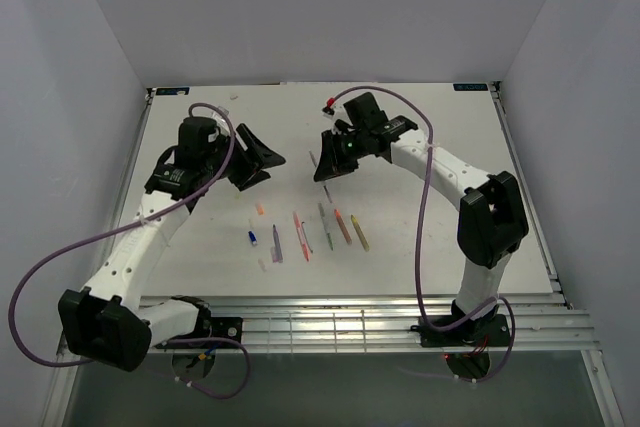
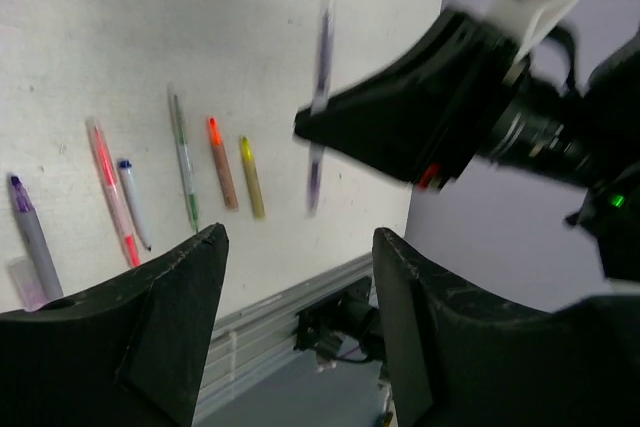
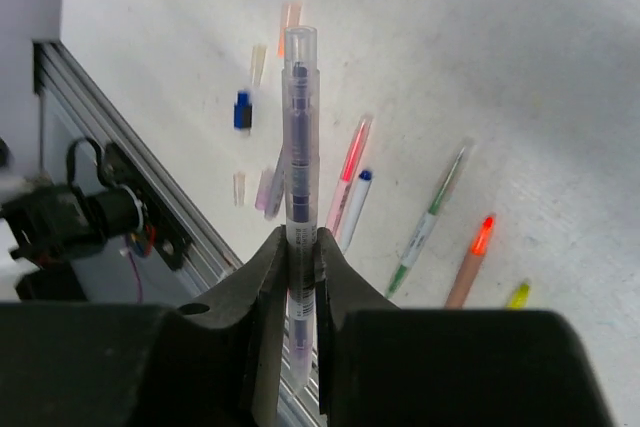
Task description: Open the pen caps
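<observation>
My right gripper (image 3: 302,237) is shut on a purple pen (image 3: 300,147) and holds it in the air above the table; a pale translucent piece (image 3: 300,45) sits on the pen's far end. My left gripper (image 2: 300,247) is open with nothing between its fingers. It hovers just left of the right gripper (image 1: 325,169) and its held pen (image 2: 320,67). Loose pen caps lie on the table below: a blue one (image 3: 242,110), an orange one (image 3: 289,17) and a pale one (image 3: 258,62).
A row of pens lies on the white table: purple (image 1: 277,244), pink (image 1: 300,232), green (image 1: 325,227), orange (image 1: 343,226) and yellow (image 1: 360,232). A metal rail (image 1: 350,317) runs along the near edge. Grey walls close in both sides.
</observation>
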Robot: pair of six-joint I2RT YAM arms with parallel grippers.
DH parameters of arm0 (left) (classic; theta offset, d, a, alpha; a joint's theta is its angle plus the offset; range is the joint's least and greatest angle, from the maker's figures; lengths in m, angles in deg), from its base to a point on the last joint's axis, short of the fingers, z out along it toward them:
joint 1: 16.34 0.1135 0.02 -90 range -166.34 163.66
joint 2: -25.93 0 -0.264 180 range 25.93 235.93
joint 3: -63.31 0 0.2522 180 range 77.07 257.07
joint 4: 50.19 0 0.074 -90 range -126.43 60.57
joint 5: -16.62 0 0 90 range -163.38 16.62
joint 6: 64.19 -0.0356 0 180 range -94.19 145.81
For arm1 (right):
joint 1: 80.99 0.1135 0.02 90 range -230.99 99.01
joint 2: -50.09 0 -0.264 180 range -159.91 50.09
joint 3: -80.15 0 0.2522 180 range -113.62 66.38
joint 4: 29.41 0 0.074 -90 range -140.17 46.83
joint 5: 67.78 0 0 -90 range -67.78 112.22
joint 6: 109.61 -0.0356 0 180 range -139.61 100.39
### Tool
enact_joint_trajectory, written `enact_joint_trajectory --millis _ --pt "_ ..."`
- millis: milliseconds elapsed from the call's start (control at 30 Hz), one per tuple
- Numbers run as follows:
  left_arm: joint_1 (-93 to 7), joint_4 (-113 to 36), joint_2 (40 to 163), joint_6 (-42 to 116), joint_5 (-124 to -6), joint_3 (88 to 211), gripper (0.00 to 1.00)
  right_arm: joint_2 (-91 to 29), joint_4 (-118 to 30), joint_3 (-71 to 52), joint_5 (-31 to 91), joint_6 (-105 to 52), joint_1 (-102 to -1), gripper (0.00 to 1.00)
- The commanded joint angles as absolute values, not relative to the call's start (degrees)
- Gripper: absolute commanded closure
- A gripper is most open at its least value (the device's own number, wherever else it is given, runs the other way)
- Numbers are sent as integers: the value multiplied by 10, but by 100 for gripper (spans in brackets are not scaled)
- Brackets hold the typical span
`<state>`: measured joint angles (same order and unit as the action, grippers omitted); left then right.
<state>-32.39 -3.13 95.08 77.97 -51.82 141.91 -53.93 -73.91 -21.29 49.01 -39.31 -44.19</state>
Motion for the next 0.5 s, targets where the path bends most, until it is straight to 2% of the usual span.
enact_joint_trajectory --millis 0,67,133,200,300,467 --pt "-336 -81 906 778 -449 1346 30 -562 -731 -281 528 -462 -475 92" --pt "-355 -136 894 792 -428 1303 32 -570 -727 -312 557 -490 -477 92" --pt "-380 -180 890 803 -413 1292 28 -573 -700 -315 577 -518 -477 92" --pt "-395 -198 902 802 -411 1297 22 -559 -633 -287 605 -574 -477 92" --pt "-414 -218 918 801 -410 1310 18 -549 -582 -257 634 -616 -477 92" --pt "-421 -233 948 802 -423 1327 17 -531 -529 -230 652 -664 -472 92"
